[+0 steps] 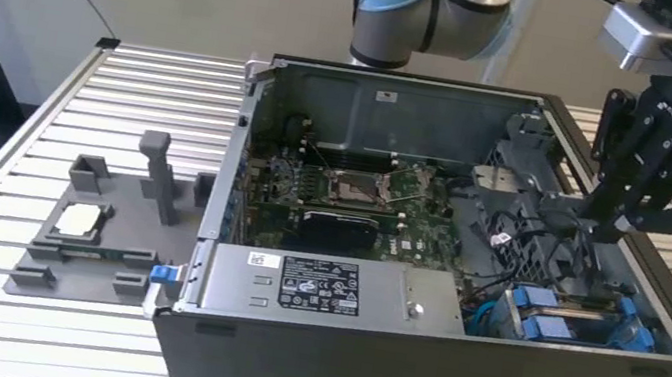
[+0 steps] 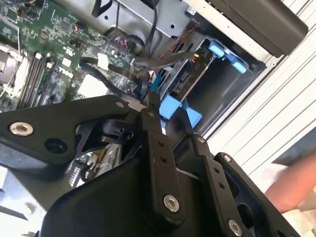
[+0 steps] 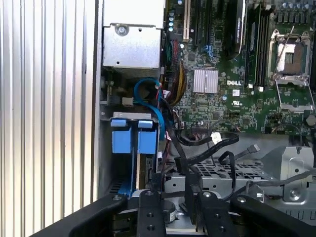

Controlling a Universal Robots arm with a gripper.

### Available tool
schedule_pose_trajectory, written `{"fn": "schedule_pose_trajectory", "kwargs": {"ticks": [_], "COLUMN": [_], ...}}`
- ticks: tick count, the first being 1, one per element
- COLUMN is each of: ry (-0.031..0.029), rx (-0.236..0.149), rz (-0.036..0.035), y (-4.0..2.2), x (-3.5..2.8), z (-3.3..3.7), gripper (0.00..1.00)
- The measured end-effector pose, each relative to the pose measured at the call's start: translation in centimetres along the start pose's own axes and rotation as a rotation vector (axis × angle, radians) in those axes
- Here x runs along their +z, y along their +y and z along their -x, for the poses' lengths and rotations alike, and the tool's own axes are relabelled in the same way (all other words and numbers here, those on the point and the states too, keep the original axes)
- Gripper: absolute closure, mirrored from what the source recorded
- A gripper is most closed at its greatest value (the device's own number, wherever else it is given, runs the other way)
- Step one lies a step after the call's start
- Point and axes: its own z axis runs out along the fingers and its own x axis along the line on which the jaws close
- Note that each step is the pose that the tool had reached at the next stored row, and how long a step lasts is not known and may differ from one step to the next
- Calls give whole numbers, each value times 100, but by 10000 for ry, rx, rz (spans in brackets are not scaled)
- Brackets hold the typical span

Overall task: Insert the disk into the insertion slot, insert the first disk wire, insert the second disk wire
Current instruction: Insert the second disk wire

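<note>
The disk (image 1: 567,311), in its bright blue carrier (image 3: 129,140), sits edge-up inside the insertion slot (image 3: 131,115) at the near right corner of the open computer case. My gripper (image 1: 611,230) reaches down into the case just behind the disk, its fingers a little apart. In the first wrist view the gripper (image 3: 177,200) is part open at the end of a black disk wire (image 3: 191,190) that runs back toward the motherboard. In the second wrist view the gripper (image 2: 165,106) hangs just short of the blue carrier (image 2: 173,106).
A power supply (image 1: 320,287) lies along the case front beside the motherboard (image 1: 350,191). Loose black cables (image 3: 207,140) and a blue cable (image 3: 148,94) cross near the slot. On the exterior view's left stands a grey fixture tray (image 1: 82,255) with a processor chip (image 1: 79,221).
</note>
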Motion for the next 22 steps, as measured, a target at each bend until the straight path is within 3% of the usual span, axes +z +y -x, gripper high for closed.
{"fn": "schedule_pose_trajectory", "kwargs": {"ticks": [13, 18, 22], "ry": [3, 17, 19], "rx": [-381, -450, -474], "rz": [-31, -217, -227], "y": [149, 154, 165], "x": [94, 129, 161], "z": [129, 129, 129], "gripper": [67, 67, 67]}}
